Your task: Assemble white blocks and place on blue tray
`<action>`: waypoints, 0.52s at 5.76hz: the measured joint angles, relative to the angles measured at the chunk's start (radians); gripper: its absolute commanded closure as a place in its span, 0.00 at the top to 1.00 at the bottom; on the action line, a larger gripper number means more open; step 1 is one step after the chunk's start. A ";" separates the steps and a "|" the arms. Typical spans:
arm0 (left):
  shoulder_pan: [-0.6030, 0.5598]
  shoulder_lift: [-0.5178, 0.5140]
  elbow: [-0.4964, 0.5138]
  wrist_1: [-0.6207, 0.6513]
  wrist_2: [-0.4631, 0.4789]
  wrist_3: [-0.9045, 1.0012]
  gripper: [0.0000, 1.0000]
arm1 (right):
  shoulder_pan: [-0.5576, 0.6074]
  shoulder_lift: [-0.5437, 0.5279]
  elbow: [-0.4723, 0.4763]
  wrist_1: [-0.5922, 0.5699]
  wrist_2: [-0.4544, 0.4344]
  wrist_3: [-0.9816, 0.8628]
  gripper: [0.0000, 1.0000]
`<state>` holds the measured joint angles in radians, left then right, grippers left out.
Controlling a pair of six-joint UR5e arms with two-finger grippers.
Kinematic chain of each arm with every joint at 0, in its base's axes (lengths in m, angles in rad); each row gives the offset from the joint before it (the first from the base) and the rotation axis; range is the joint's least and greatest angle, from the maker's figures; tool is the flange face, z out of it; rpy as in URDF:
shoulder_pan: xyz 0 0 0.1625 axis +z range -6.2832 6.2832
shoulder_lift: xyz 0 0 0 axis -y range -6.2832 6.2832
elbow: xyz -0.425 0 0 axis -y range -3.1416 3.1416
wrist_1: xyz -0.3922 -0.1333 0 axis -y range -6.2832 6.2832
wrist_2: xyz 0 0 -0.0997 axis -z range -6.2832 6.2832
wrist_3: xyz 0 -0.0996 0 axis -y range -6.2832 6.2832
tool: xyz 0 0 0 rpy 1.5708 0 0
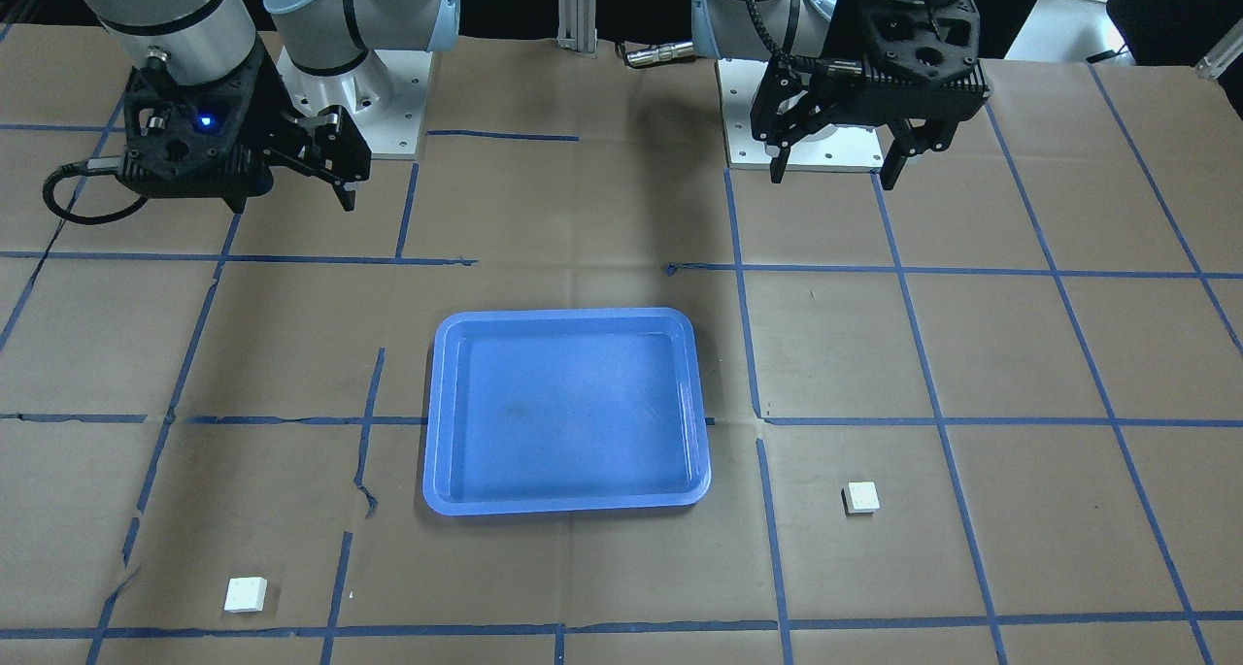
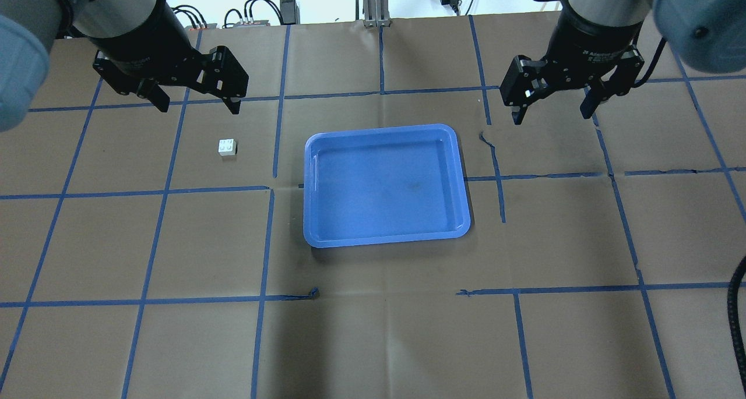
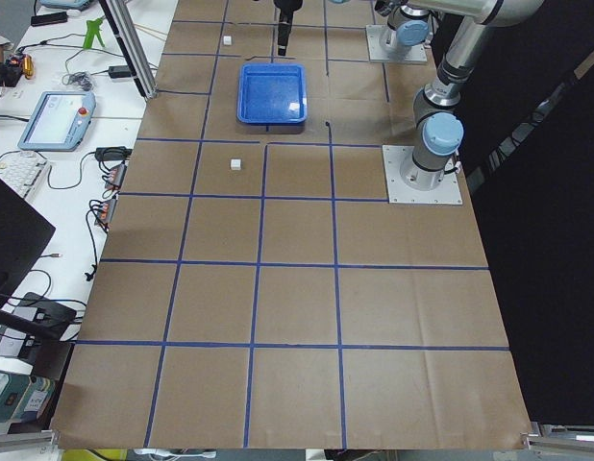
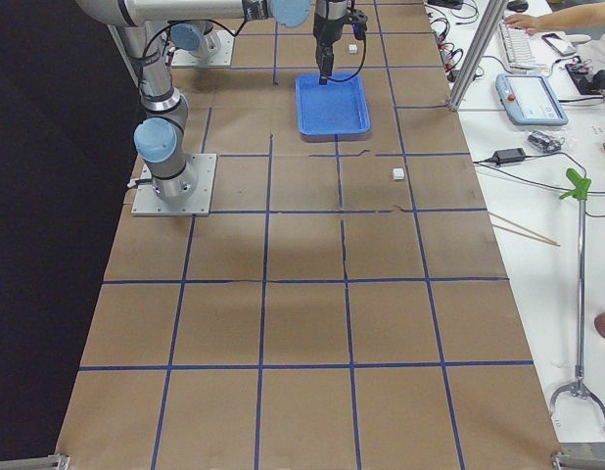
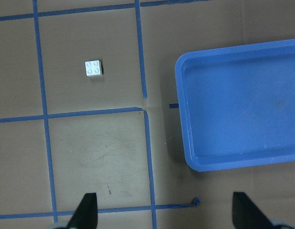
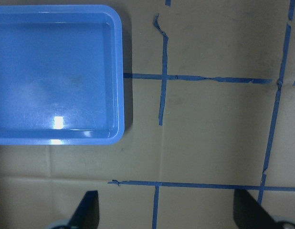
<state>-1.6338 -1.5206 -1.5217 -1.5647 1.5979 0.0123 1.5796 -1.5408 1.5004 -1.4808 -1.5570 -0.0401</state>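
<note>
Left gripper [image 2: 198,105] and right gripper [image 2: 551,115] hang with jaws apart, holding nothing. No step looks done yet: the left block [image 1: 861,497] lies near the tray [image 1: 568,314], mid-desk [image 1: 1068,354], and the right block [image 1: 246,594] near the operators' edge. Joining and traying remain. Only flat tape lines [image 1: 903,270] lie between.

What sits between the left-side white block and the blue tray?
Only table paper with one blue tape line between white block and blue tray, seen in left wrist view.
</note>
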 measured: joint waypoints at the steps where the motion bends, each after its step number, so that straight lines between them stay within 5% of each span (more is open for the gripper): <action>1: 0.000 0.000 0.000 0.001 -0.001 0.000 0.99 | -0.005 0.003 -0.009 0.002 0.008 0.002 1.00; 3: 0.005 0.000 0.000 0.001 -0.001 -0.001 0.99 | -0.012 0.006 0.004 -0.005 0.009 0.013 1.00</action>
<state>-1.6289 -1.5201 -1.5214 -1.5634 1.5969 0.0110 1.5673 -1.5343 1.5047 -1.4854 -1.5478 -0.0275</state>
